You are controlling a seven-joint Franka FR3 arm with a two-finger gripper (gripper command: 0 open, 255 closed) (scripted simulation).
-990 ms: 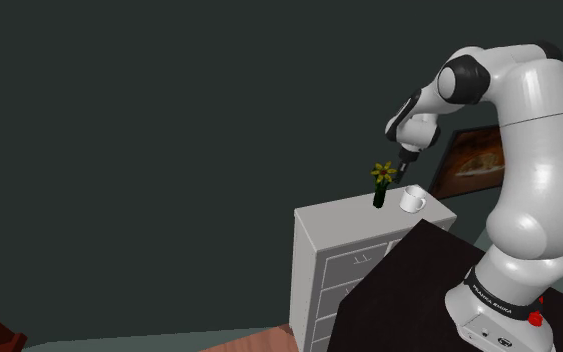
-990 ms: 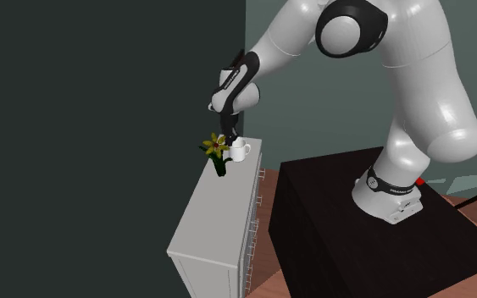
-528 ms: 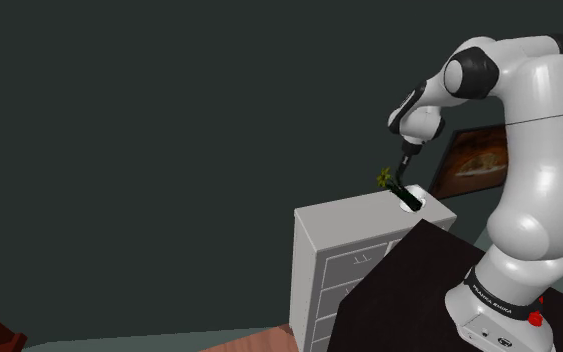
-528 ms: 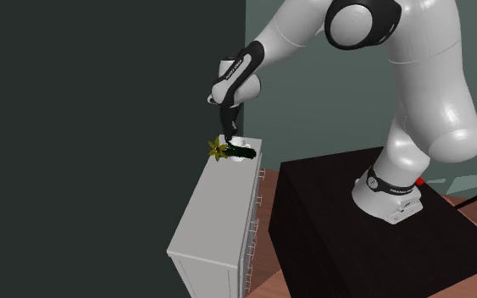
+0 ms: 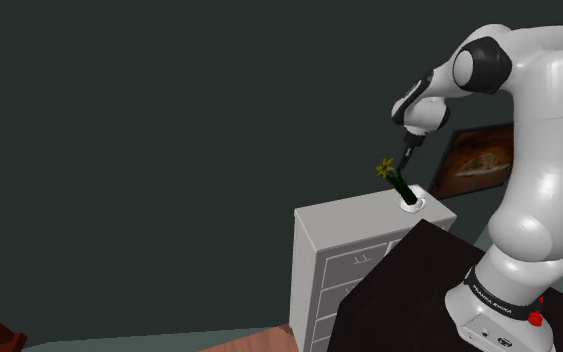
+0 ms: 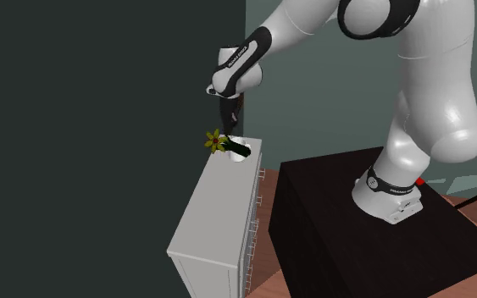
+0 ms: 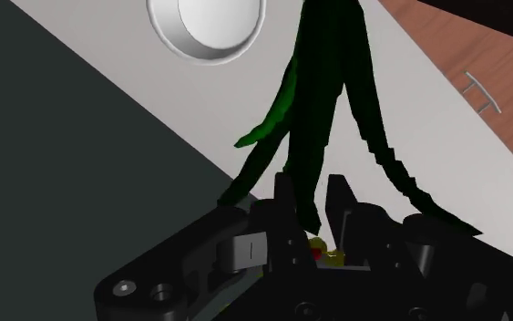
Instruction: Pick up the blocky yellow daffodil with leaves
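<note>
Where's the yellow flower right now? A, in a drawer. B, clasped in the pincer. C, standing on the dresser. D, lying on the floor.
B: the pincer clasps the flower near its yellow head, green leaves trailing toward the dresser.

light: we see both exterior views dim and even | wall (image 5: 169,150): flat dark green | arm (image 5: 539,150): brightest thing, soft sheen on its upper curves, greyer beneath | stand (image 6: 338,229): near black | dresser (image 5: 344,225): top pale, front in grey shade | wrist view: daffodil (image 7: 323,109) leaves almost black against the bright dresser top
</note>
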